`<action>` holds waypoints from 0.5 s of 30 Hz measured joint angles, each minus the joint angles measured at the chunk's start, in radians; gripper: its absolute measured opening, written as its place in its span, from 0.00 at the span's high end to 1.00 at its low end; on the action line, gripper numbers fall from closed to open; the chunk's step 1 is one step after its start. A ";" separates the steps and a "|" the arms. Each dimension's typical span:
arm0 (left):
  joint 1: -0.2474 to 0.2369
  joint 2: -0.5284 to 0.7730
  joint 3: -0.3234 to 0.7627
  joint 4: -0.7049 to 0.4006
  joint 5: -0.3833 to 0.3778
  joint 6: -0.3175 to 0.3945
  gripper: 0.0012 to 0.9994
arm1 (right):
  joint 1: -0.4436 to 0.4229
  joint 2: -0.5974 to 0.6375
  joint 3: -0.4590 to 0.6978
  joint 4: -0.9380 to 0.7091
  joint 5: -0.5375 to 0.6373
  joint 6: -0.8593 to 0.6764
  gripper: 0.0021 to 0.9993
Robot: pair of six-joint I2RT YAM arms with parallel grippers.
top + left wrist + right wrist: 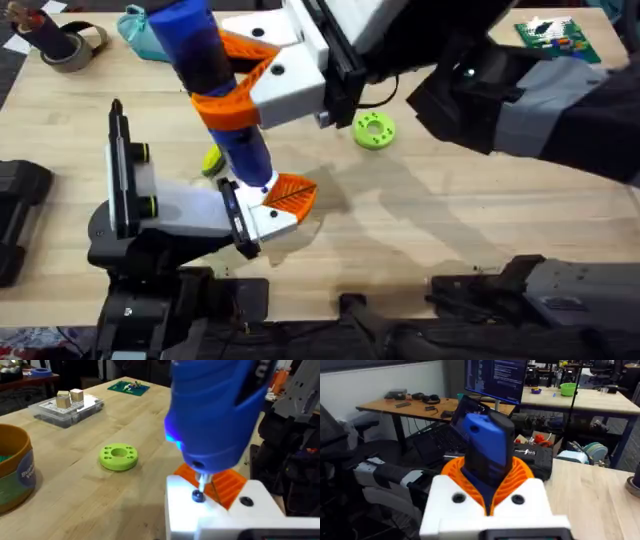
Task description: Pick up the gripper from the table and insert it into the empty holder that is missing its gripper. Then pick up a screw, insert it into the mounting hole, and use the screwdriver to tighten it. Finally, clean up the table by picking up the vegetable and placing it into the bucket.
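My right gripper point(236, 93) point(490, 477) is shut on the blue screwdriver point(205, 70) point(215, 410) point(487, 445), which its orange pads clasp around the barrel. The screwdriver slants down, and its metal tip rests on a dark screw point(198, 496) in the white base of the gripper point(282, 203) point(225, 487). That orange ribbed piece sits at the front of the holder point(170, 212). The yellow vegetable point(211, 160) lies just behind the screwdriver, partly hidden. The tan bucket point(12, 467) stands on the table point(440, 220).
A green disc with holes point(374, 130) point(119, 456) lies on the table beyond the holder. A clear box with wooden blocks point(67, 405) and a green circuit board point(550, 35) point(129, 387) are farther off. A tape roll point(70, 45) and a teal pouch point(140, 25) sit at the far left.
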 joint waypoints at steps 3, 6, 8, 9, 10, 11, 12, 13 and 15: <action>0.000 0.000 0.000 0.000 0.000 0.000 1.00 | 0.000 0.000 -0.003 0.000 0.000 -0.003 0.98; 0.000 0.000 0.000 0.000 0.000 0.000 1.00 | 0.000 0.000 -0.007 0.000 0.000 -0.006 0.98; 0.000 0.000 0.000 0.000 0.000 0.000 1.00 | 0.000 0.000 -0.009 0.000 0.000 -0.007 0.98; 0.000 0.000 0.000 0.000 0.000 0.000 1.00 | 0.000 0.000 -0.009 0.000 0.000 -0.007 0.98; 0.000 0.000 0.000 0.000 0.000 0.000 1.00 | 0.000 0.000 -0.010 0.000 0.001 -0.007 0.98; 0.000 0.000 0.000 0.000 0.000 0.000 1.00 | 0.000 0.000 -0.010 0.000 0.001 -0.007 0.98; 0.000 0.000 0.000 0.000 0.000 0.000 1.00 | 0.000 0.000 -0.011 0.000 0.001 -0.007 0.98; 0.000 0.000 0.000 0.000 0.000 0.000 1.00 | 0.000 0.000 -0.011 0.000 0.001 -0.008 0.98; 0.000 0.000 0.000 0.000 0.000 0.000 1.00 | 0.000 0.000 -0.012 0.000 0.003 -0.011 0.98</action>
